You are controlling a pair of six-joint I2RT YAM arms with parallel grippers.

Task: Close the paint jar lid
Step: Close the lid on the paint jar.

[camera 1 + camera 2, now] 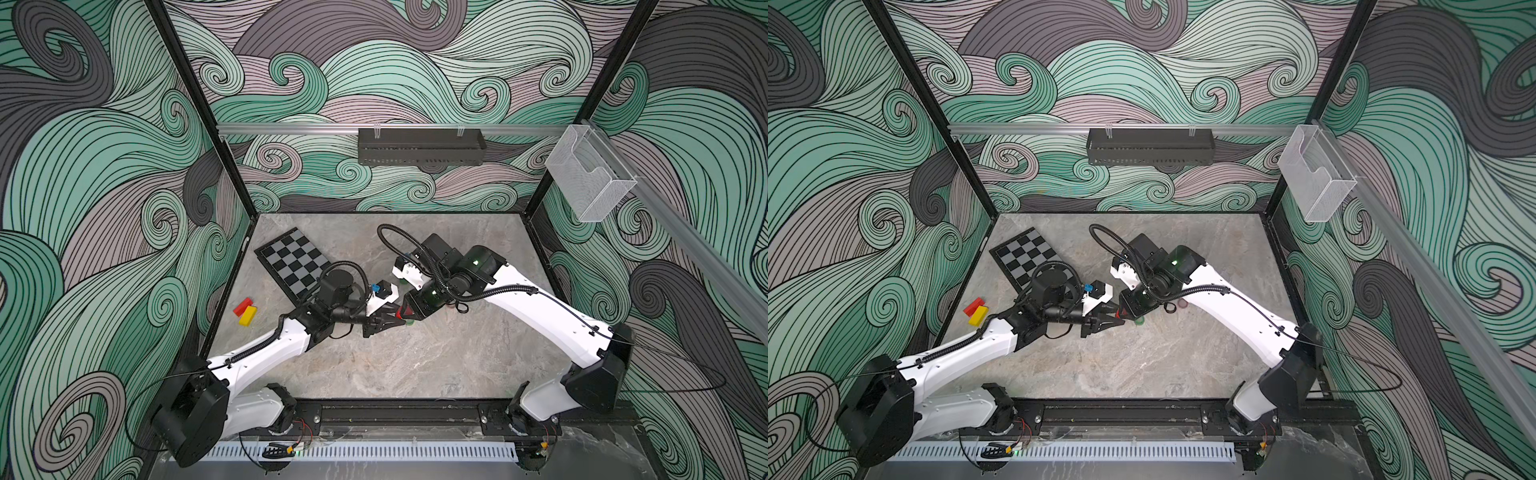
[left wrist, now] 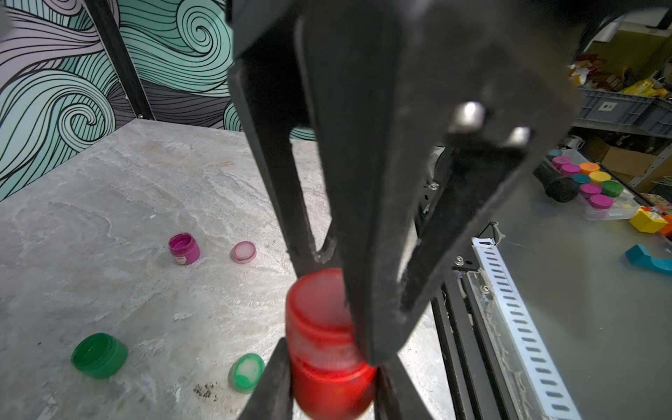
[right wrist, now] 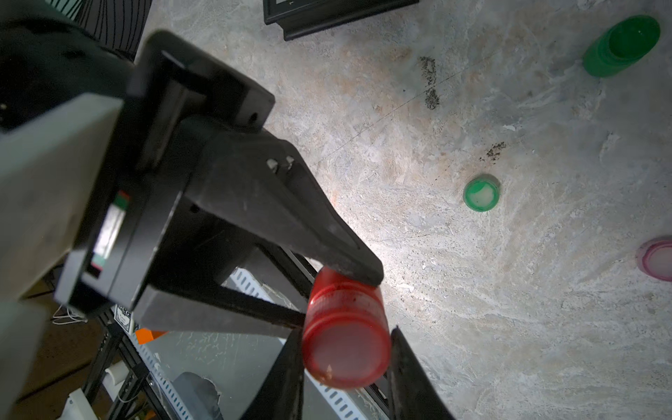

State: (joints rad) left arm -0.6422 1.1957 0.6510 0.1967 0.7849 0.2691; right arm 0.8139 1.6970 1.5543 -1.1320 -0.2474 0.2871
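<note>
Low at centre of both wrist views, the right gripper clamps what looks like the red lid (image 3: pixel 340 291), and the left gripper clamps the red paint jar (image 3: pixel 345 345). The lid appears seated; tightening probably remains.

Grey marble-patterned tabletop (image 1: pixel 415 357), walled by teal-and-grey swirl wallpaper (image 1: pixel 83 166). Black-and-grey checkered board (image 1: pixel 293 262) lies flat and skewed toward the far left corner. Red rectangular block (image 1: pixel 243 306) and yellow rectangular block (image 1: pixel 248 316) touch side by side near the left edge. Black perforated metal basket (image 1: pixel 420 146) hangs on the back rail; clear plastic bin (image 1: pixel 588 178) hangs on the right rail. White slotted cable duct (image 1: pixel 374 451) runs along the front.
</note>
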